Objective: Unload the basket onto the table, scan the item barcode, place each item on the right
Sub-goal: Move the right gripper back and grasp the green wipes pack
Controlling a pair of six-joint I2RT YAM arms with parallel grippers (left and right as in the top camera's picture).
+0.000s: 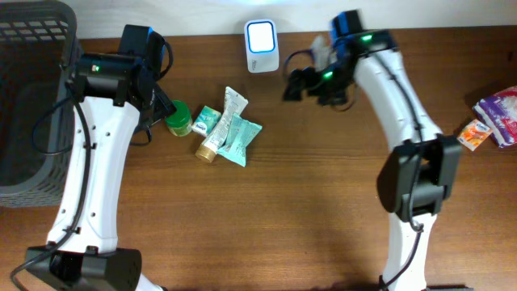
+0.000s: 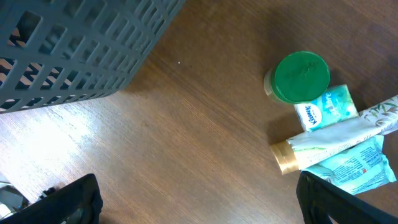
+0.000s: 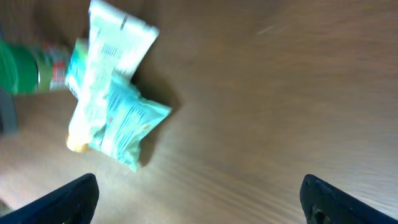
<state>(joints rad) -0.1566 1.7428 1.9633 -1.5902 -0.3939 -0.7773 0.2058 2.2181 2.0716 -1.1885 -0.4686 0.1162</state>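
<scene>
A small heap of items lies left of the table's middle: a green-lidded jar (image 1: 178, 119), a teal tissue pack (image 1: 207, 121), a white tube with a gold cap (image 1: 223, 121) and a teal pouch (image 1: 244, 137). The white barcode scanner (image 1: 262, 44) with a lit blue face stands at the back edge. My left gripper (image 1: 159, 103) hangs open just left of the jar. In the left wrist view the jar (image 2: 301, 76), tube (image 2: 336, 138) and pouch (image 2: 354, 165) sit at the right, near one finger (image 2: 342, 200). My right gripper (image 1: 292, 86) is open and empty, right of the scanner; its view is blurred, with the pouch (image 3: 127, 127) at the upper left.
A dark grey mesh basket (image 1: 32, 97) fills the far left of the table and shows at the top left in the left wrist view as the basket (image 2: 81, 50). Several snack packets (image 1: 494, 113) lie at the right edge.
</scene>
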